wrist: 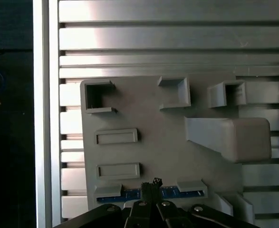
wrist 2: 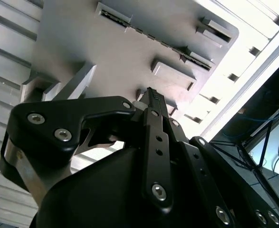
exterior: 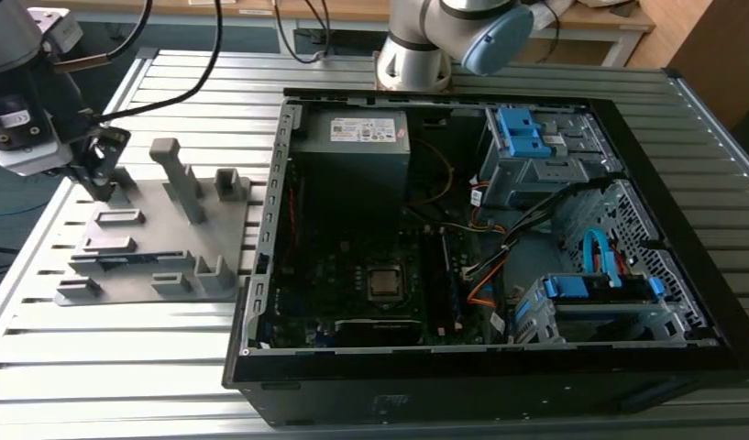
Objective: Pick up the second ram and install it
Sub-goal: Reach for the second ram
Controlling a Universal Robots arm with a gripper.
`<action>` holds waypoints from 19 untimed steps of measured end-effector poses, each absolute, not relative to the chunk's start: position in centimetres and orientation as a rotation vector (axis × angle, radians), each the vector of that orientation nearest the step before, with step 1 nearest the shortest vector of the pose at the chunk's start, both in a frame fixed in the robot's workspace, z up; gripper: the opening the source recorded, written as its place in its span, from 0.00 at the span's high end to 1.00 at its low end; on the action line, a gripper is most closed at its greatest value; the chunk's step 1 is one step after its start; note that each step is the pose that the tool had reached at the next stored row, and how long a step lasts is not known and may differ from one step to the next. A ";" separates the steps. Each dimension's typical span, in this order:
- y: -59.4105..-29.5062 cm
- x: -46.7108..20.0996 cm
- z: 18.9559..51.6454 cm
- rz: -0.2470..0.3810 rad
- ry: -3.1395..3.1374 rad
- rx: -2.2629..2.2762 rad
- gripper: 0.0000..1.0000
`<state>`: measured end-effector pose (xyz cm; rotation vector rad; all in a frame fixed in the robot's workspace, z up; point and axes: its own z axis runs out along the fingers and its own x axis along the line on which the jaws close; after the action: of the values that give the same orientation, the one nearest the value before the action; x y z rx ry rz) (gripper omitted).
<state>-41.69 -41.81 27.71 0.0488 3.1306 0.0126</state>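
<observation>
The second ram (wrist: 173, 193) is a thin blue-green stick standing on edge between grey holder blocks on the grey fixture plate (exterior: 221, 243). It appears as a dark strip (exterior: 120, 260) in the exterior view and as a thin dark line (wrist 2: 153, 40) in the second wrist view. My gripper (exterior: 102, 183) hangs over the plate at the exterior view's left, above the ram and not touching it. Its fingertips (wrist: 151, 183) are together with nothing between them. In the first wrist view the gripper (wrist: 151, 182) lines up with the middle of the ram.
An open black computer case (exterior: 271, 183) lies beside the plate at the exterior view's right, showing its motherboard (exterior: 349, 275), memory slots (exterior: 454, 275) and blue drive bays (exterior: 527, 133). A tall grey post (exterior: 179, 179) and several blocks rise from the plate. Everything rests on a slatted metal table (exterior: 105, 367).
</observation>
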 end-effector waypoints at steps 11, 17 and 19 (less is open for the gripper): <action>-42.6 -41.3 25.7 0.013 3.138 0.005 0.90; -43.6 -41.3 24.6 0.013 3.141 -0.008 0.90; -43.8 -41.2 24.3 0.013 3.143 -0.013 0.90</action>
<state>-41.16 -43.77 24.25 -0.0132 3.1430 0.0127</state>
